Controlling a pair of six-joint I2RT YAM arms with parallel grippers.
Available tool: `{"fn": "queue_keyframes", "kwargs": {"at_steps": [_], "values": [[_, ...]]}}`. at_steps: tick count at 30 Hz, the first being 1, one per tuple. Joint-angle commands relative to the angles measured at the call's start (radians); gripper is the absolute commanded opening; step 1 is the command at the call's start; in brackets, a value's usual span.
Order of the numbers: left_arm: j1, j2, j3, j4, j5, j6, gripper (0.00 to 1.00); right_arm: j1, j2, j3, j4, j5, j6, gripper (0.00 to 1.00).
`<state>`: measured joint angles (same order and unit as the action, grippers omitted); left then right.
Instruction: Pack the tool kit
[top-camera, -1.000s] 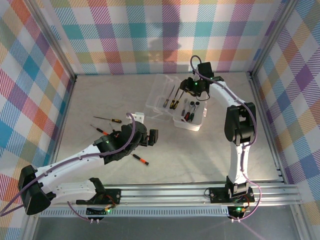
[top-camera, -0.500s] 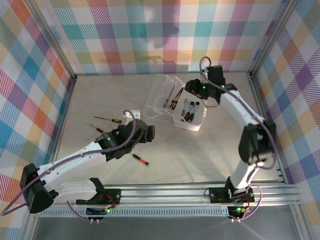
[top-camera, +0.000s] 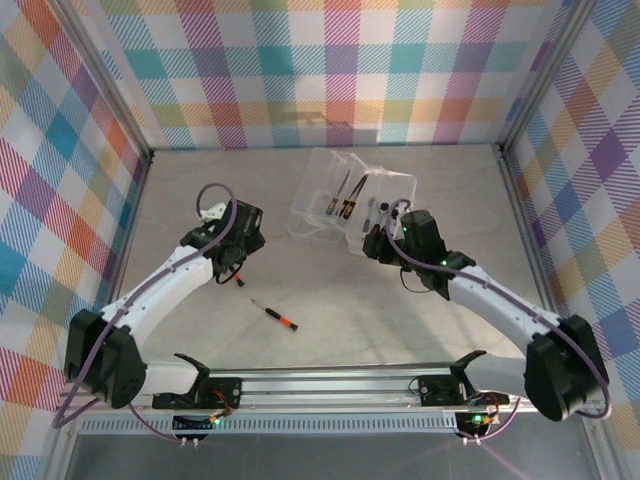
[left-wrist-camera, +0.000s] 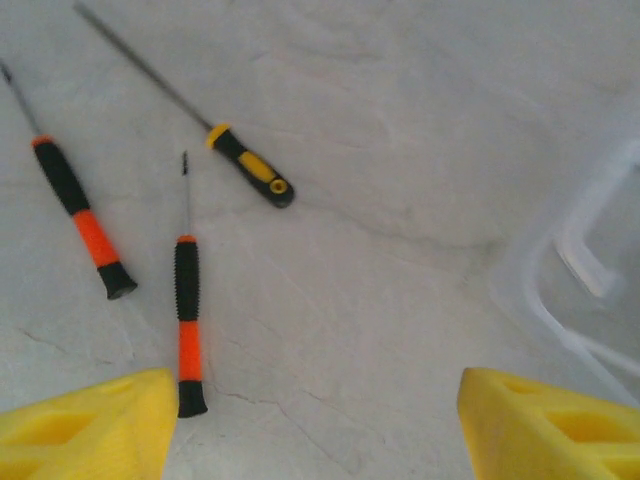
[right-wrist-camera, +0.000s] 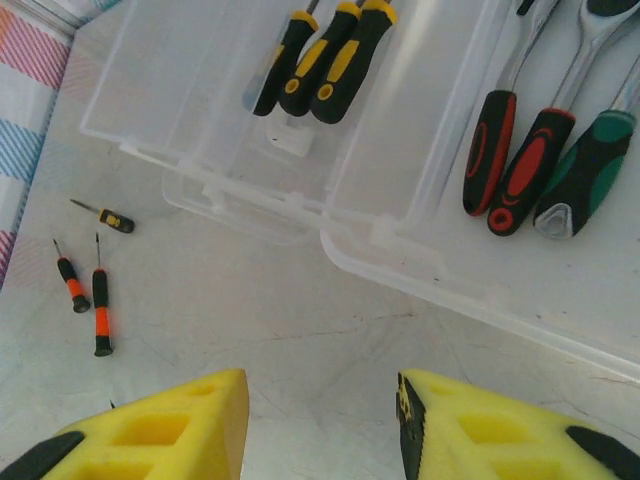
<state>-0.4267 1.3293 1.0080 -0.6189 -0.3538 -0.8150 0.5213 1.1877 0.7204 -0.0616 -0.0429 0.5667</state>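
Note:
The tool kit's clear box (top-camera: 312, 212) lies open at the back of the table, its lid folded out to the left. Three black-yellow screwdrivers (right-wrist-camera: 322, 55) rest in the lid half, and three fatter-handled tools (right-wrist-camera: 535, 150) in the base. My left gripper (left-wrist-camera: 315, 440) hovers open over bare table. A black-orange screwdriver (left-wrist-camera: 187, 325) ends just beside its left finger, with another (left-wrist-camera: 80, 215) and a black-yellow one (left-wrist-camera: 248, 172) farther off. One more screwdriver (top-camera: 275, 315) lies alone mid-table. My right gripper (right-wrist-camera: 320, 430) stands open just in front of the box, nothing between its fingers.
Checked walls and metal frame posts close in the table on three sides. The box's raised rim (right-wrist-camera: 400, 265) lies close ahead of the right fingers. From above, the left arm (top-camera: 170, 280) covers the loose screwdrivers at the left.
My left arm has swung left and back, from near the lone screwdriver to over the three at the left, its jaws narrowing slightly. My right arm has pulled back out of the box to its near side.

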Motion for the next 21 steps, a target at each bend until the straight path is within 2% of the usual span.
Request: {"fn": "queue_keyframes", "kwargs": {"at_steps": [1, 7, 9, 16, 21], "values": [[0.082, 0.084, 0.042, 0.019, 0.157, -0.038, 0.69, 0.012, -0.09, -0.07, 0.108, 0.065, -0.082, 0.44], [0.202, 0.281, 0.154, 0.022, 0.278, -0.056, 0.57, 0.012, -0.145, -0.139, 0.129, 0.117, -0.083, 0.48], [0.223, 0.34, 0.194, 0.027, 0.302, -0.061, 0.56, 0.013, -0.148, -0.136, 0.118, 0.138, -0.087, 0.48], [0.246, 0.534, 0.301, -0.013, 0.314, -0.097, 0.5, 0.011, -0.149, -0.114, 0.064, 0.179, -0.074, 0.51], [0.249, 0.58, 0.292, -0.005, 0.286, -0.115, 0.48, 0.009, -0.157, -0.111, 0.047, 0.192, -0.063, 0.55]]}}
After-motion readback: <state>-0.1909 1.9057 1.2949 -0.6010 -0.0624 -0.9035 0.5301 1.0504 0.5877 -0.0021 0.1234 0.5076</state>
